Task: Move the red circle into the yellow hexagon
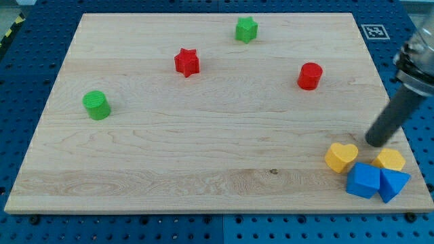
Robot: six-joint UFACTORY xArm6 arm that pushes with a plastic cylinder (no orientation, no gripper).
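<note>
The red circle [310,75] stands at the view's upper right of the wooden board [203,176]. The yellow hexagon [391,160] lies at the view's lower right, partly hidden behind two blue blocks. My tip [375,142] rests just above and to the left of the yellow hexagon, right of the yellow heart [341,156]. The tip is well below and to the right of the red circle.
A blue cube-like block [364,180] and a blue triangle [393,184] sit at the lower right corner, touching the yellow blocks. A red star [186,62], a green star [247,29] and a green circle [96,105] lie elsewhere on the board.
</note>
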